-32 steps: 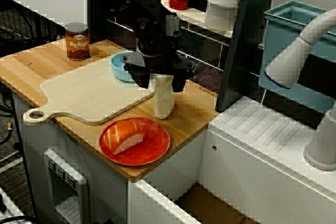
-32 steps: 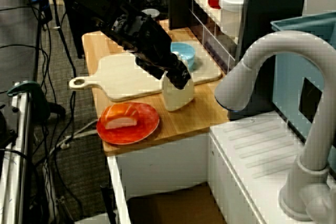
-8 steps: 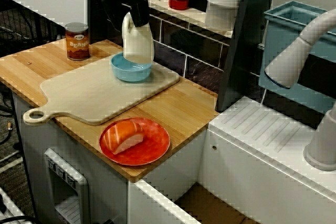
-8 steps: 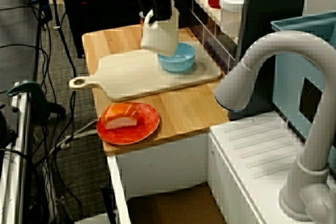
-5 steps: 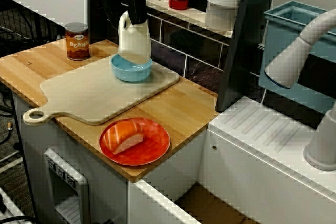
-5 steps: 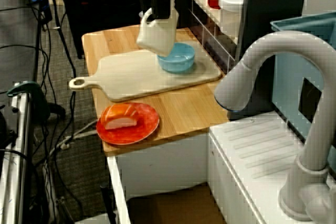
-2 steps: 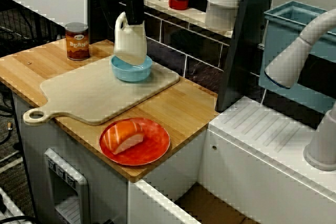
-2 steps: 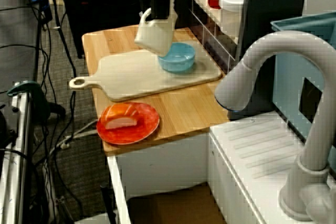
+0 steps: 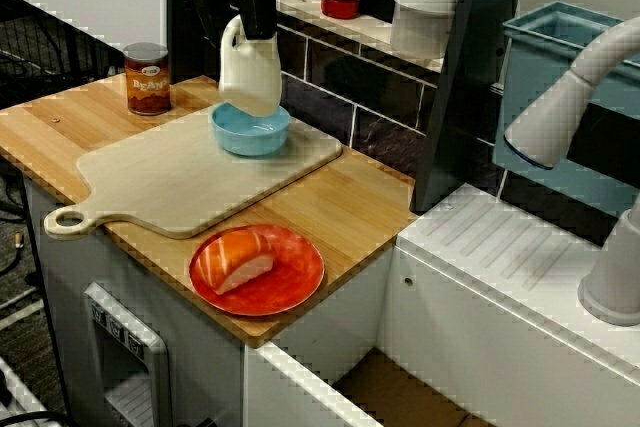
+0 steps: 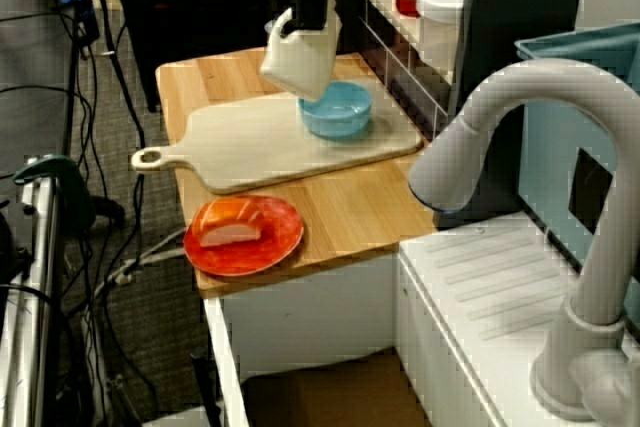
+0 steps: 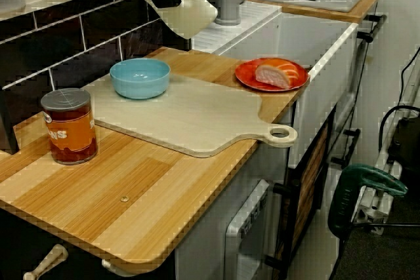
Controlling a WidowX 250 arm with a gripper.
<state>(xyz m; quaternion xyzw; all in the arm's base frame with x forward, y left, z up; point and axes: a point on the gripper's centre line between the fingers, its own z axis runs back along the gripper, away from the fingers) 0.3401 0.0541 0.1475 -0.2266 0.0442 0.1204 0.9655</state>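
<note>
White jug (image 9: 250, 72), neck hidden by gripper (image 9: 256, 19)

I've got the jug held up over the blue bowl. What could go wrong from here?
1. The gripper pinches the cream jug only near its top, and the jug hangs tilted; it might slip and drop onto the blue bowl.
2. The views do not settle whether the jug is centred over the bowl; if it is off, anything poured may land on the cutting board.
</note>
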